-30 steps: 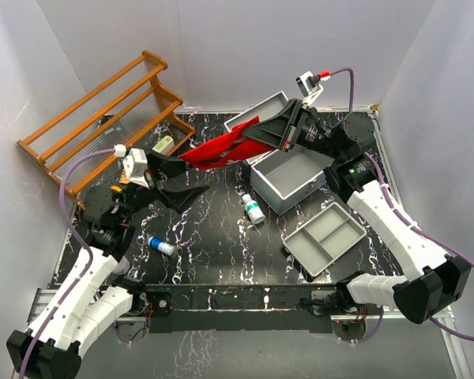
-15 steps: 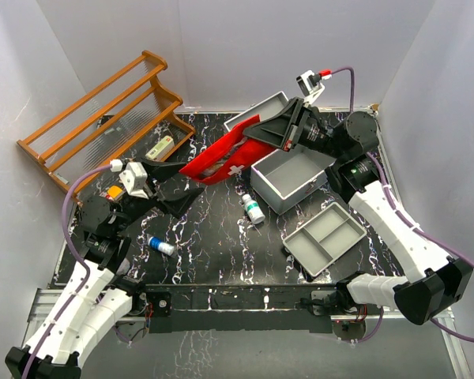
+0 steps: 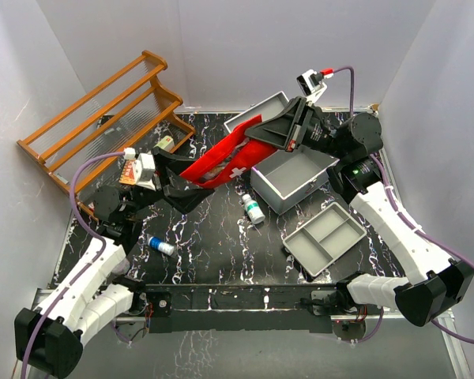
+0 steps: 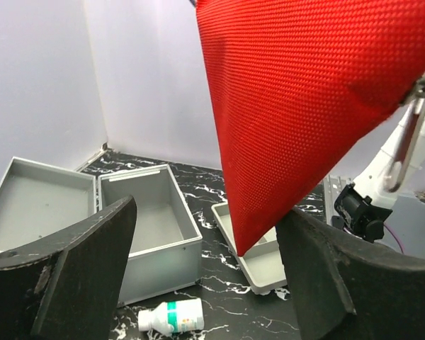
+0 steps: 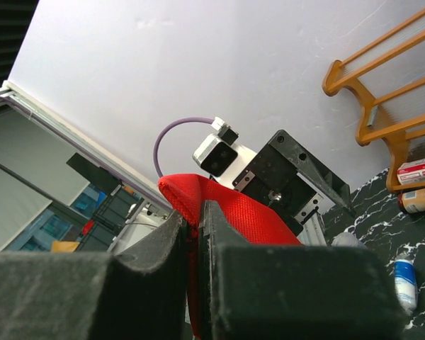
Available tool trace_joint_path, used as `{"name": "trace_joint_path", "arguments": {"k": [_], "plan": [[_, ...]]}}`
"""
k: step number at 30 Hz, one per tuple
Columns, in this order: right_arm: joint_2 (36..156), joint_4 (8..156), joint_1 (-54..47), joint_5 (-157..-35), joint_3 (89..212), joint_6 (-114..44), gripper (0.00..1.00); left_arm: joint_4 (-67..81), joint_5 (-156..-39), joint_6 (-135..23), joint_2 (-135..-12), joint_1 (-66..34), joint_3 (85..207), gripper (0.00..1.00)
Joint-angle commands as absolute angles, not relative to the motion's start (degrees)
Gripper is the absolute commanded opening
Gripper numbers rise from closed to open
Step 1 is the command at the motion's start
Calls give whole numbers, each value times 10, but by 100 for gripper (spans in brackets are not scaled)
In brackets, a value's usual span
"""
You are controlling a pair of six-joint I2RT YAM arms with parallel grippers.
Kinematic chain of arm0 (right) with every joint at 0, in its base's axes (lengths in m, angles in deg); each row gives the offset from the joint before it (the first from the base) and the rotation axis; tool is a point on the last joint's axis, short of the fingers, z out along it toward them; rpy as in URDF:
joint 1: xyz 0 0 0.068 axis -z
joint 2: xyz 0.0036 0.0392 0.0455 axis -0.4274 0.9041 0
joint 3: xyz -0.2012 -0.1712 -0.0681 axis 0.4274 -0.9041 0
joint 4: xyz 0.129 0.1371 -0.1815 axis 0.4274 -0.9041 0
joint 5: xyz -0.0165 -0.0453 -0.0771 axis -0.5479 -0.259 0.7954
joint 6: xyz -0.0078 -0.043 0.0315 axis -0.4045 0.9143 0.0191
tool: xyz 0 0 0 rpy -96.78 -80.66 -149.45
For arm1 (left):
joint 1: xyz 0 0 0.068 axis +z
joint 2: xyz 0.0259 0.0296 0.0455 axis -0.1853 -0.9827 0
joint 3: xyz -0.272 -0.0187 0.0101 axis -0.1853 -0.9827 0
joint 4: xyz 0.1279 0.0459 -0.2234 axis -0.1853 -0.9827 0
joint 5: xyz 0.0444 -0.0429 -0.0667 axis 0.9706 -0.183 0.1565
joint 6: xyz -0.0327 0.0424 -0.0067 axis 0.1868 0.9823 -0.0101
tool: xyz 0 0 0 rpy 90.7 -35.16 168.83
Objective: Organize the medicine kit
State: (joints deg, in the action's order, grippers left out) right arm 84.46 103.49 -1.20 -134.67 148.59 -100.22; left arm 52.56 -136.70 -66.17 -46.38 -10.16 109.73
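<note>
The medicine kit (image 3: 304, 193) is a light-grey metal case lying open at the back right, its lid (image 3: 257, 113) tipped back; in the left wrist view the kit (image 4: 159, 258) is empty. My right gripper (image 3: 253, 140) is shut on the top edge of a red pouch (image 3: 225, 160) with a white cross, which hangs slanted in the air left of the case. In the right wrist view the gripper (image 5: 197, 219) pinches the red pouch (image 5: 241, 216). My left gripper (image 3: 191, 180) is open at the pouch's lower end. The red pouch (image 4: 297, 106) hangs above its spread fingers (image 4: 78, 269).
A white bottle with a green band (image 3: 253, 208) lies in front of the case. A grey divided tray (image 3: 325, 237) sits at the right front. A blue-and-white tube (image 3: 161, 246) lies at the left front. An orange wooden rack (image 3: 103, 118) stands at the back left.
My left gripper has stayed at the pouch's lower end. My right gripper has tilted the pouch steeper, still shut on it.
</note>
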Motion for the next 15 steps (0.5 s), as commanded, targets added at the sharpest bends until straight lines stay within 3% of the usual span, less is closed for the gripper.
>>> {"name": "trace_joint_path", "arguments": {"k": [1,5,9,15], "plan": [[834,1096,-12,-1345,1515,-1036,0,641,-1402,-672,-478,-104,1104,74],[835,1101,-12,-1343,1513,-1044,0,681,-1401,-684,-485,-104,1100,67],[836,1094,-12,-1336,1505,-1045,0,694,-1407,-697,-478,-104,1099,74],[839,1106,-12,-1325,1495,-1055,0,728,-1406,-715,-460,-104,1085,73]]}}
